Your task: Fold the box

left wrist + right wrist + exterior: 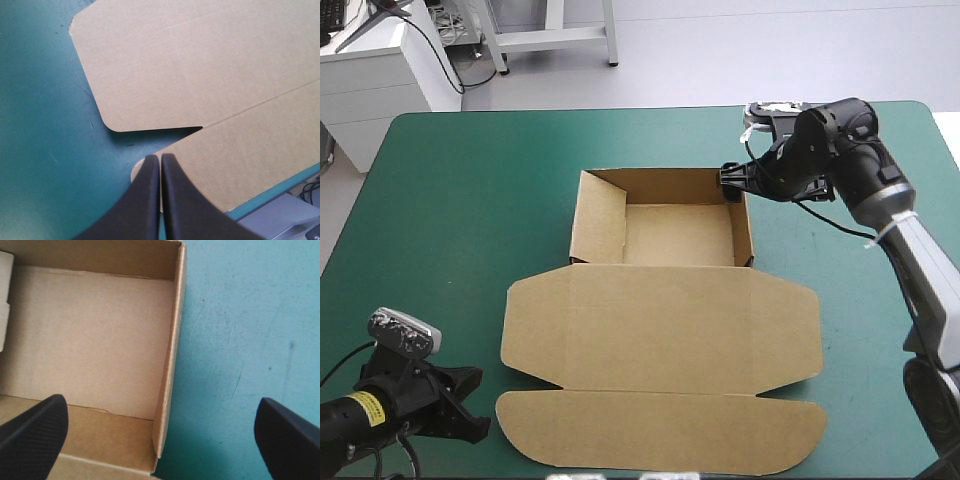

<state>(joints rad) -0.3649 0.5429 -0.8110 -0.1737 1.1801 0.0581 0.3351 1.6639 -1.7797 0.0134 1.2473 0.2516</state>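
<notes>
L pincer (470, 405) (160, 156) is seen closed at the counter's (460, 200) near L corner, its two black fingers pressed together into one point. Its tip is placed over the rounded L corner of the front flap (660, 430) of the box (660, 340) (200, 65). Whether the board is touched can't be told. Just ahead of the tip, a dark notch is seen where the flap meets the lid (660, 325). Teal-green cover (45, 125) is seen beside the pincer, on the side away from the box.

The brown box is laid open at the counter's middle. The flap is nearest to the L pincer. Next comes the lid, spread flat w/ rounded side wings. The tray (675, 235) is farthest from that pincer, w/ its walls raised.

R pincer (732, 180) (161, 401) is found well apart from the L one, at the tray's far R corner. It is held wide open. One finger (35, 435) is set over the tray floor & the other (290, 440) over the cover outside. A tray wall (167, 365) is straddled btwn them, w/ a clear gap to each finger. Which wall it is can't be told from the wrist view. Ahead of the R pincer, the tray floor is seen, w/ an adjoining wall closing the corner.
</notes>
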